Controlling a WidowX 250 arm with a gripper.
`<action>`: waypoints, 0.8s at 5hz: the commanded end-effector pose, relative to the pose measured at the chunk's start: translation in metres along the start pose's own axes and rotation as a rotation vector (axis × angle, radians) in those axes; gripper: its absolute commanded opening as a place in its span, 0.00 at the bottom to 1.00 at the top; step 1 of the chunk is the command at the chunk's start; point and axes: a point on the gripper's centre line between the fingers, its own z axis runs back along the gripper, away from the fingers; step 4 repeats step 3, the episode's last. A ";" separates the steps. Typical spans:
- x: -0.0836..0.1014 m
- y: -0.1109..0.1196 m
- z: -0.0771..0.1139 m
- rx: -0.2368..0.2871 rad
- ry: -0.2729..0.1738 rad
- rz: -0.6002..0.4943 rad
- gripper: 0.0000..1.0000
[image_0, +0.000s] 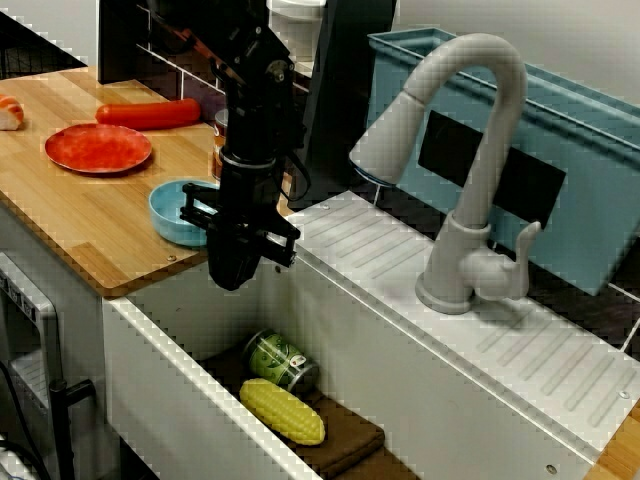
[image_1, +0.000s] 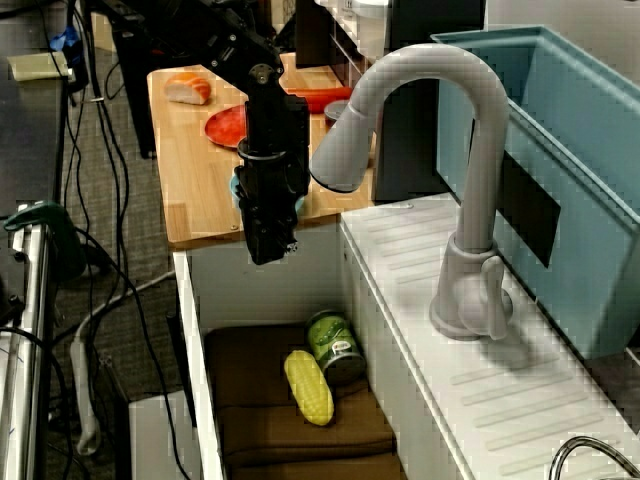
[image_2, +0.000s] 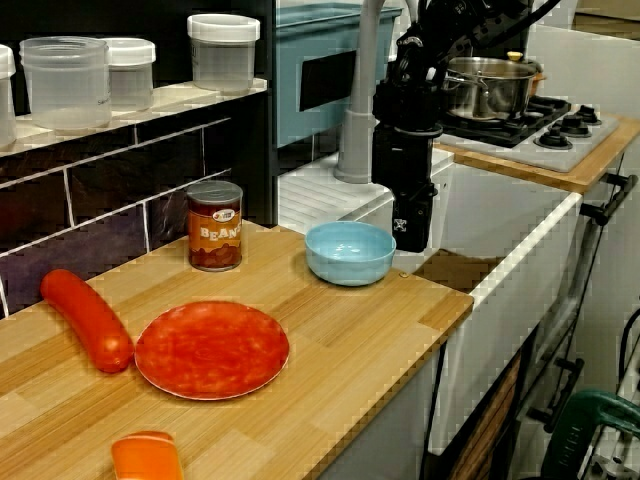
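Dark claw (image_0: 232, 275) beside partly hidden blue bowl (image_0: 168, 215), above sink (image_0: 160, 345); closed.

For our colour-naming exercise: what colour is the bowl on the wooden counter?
Light blue. The bowl shows best in the low view along the counter.

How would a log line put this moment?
gripper: over sink, jaws closed | nearest: blue bowl | in sink: green can, corn cob

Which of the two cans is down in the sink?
The green can, beside the corn; the brown beans can stands on the wooden counter.
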 end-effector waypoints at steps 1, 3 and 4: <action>0.005 -0.004 0.003 -0.016 -0.028 -0.003 0.00; 0.006 0.002 0.013 -0.013 -0.054 -0.003 0.00; 0.006 0.002 0.013 -0.013 -0.054 -0.003 0.00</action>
